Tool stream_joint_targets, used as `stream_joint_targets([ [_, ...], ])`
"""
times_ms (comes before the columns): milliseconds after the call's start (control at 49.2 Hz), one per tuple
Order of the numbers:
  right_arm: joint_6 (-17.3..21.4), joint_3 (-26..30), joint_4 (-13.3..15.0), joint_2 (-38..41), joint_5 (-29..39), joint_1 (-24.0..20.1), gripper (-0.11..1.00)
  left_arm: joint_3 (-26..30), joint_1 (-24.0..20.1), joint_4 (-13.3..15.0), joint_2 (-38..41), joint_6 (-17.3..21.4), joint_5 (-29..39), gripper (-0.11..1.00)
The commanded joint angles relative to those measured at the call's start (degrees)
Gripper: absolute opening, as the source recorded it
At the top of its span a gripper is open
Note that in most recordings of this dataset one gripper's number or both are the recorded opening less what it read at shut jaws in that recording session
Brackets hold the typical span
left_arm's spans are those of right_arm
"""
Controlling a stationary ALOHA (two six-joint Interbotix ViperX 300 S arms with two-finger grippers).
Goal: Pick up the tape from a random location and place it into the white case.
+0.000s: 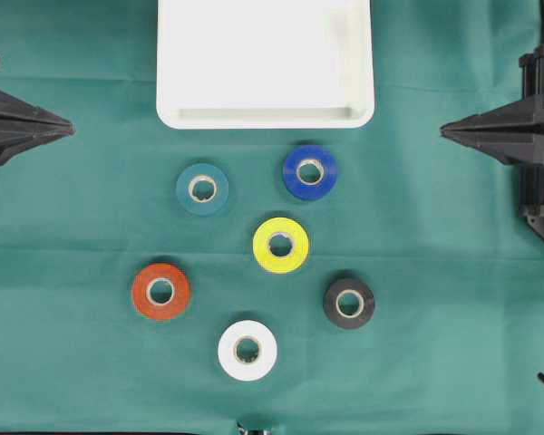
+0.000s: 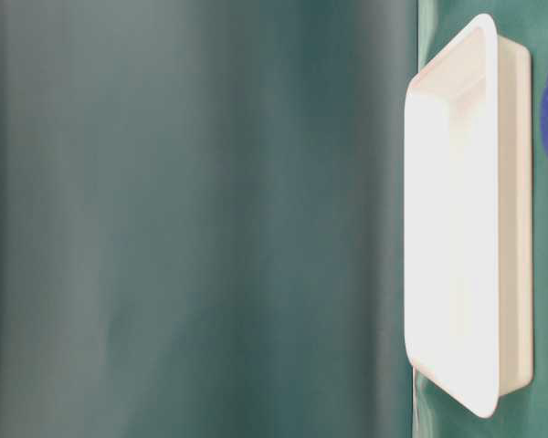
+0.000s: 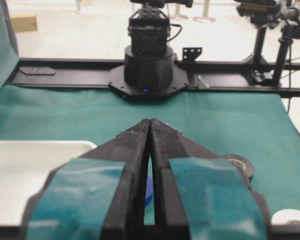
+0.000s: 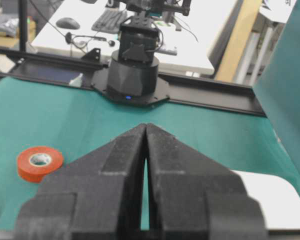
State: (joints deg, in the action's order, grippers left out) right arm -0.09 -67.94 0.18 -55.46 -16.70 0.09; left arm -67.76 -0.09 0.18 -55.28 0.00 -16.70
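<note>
white roll: round white tape roll (image 1: 247,350), flat on the green table cloth (image 1: 453,299), nearest the front edge, about midway between the 2 arms.
orange roll: orange-red tape roll (image 1: 160,291), front left; also visible in the right wrist view (image 4: 39,162).
black roll: black tape roll (image 1: 349,303), front right, closer to the right arm.
yellow roll: yellow tape roll (image 1: 281,245), centre of the group, none of the 6 rolls touching another.
teal roll: teal tape roll (image 1: 202,188), left of centre, near the case's front rim.
blue roll: blue tape roll (image 1: 310,171), right of centre, just in front of the case.
left gripper: black left gripper (image 1: 68,128), jaws pressed together, holds nothing, parked at the left edge, tips pointing inward.
right gripper: black right gripper (image 1: 444,130), jaws together, empty, parked at the right edge, mirror pose.
case: shallow white rectangular plastic case (image 1: 263,116) with raised rim, far centre, no tape inside.
key relation: rolls are round, hole up, so no long axis to align to. Teal and orange lie toward the left gripper; blue and black toward the right. All sit in front of the case, so carry goes away from the front edge.
status: task not started, my read.
</note>
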Motion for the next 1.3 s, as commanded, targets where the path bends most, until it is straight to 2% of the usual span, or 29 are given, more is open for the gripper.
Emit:
stream_joint_targets([
  [0,-0.4,1.6,0.0,0.6,-0.1,0.3,0.0,1.5,-0.2,0.4,-0.1,0.2,3.1,0.02],
  [81,-0.4,2.4,0.2,0.8,4.5,0.5,0.01,1.6,-0.1,0.4,-0.9,-0.3,6.6,0.05],
  [142,-0.1,3.3,0.2,0.8,8.2,0.6,0.01,1.6,-0.2,0.6,-1.7,-0.4,9.1,0.01],
  [284,0.9,5.3,0.0,0.7,13.4,0.5,0.01,1.8,-0.1,0.6,-3.6,-0.4,12.3,0.01],
  [548,1.1,5.9,0.1,0.8,13.6,0.5,0.01,1.8,-0.1,0.5,-3.5,0.3,12.3,0.04],
  [670,1.1,5.9,0.1,0.6,13.6,0.6,0.02,1.8,-0.1,0.5,-3.0,0.3,12.3,0.16],
  [711,1.2,6.0,0.1,0.6,13.6,0.5,0.07,1.8,-0.1,0.5,-3.0,0.3,12.3,0.23],
  [772,1.2,6.0,-0.1,0.6,13.8,0.5,0.2,1.8,-0.1,0.5,-3.0,0.2,12.2,0.4],
  [914,1.3,6.0,-0.1,0.8,14.0,0.6,0.62,1.8,-0.1,0.5,-3.0,0.0,12.1,0.81],
  [995,1.4,6.0,-0.1,0.9,14.2,0.6,0.84,1.8,-0.1,0.6,-3.0,-0.1,12.1,0.96],
  [1077,1.7,6.1,-0.2,0.9,14.8,0.6,0.93,1.8,-0.1,0.5,-3.0,-0.1,12.1,0.99],
  [1280,2.7,6.2,-0.2,0.8,15.0,0.6,0.93,1.8,-0.1,0.5,-3.1,-0.2,12.1,0.99],
])
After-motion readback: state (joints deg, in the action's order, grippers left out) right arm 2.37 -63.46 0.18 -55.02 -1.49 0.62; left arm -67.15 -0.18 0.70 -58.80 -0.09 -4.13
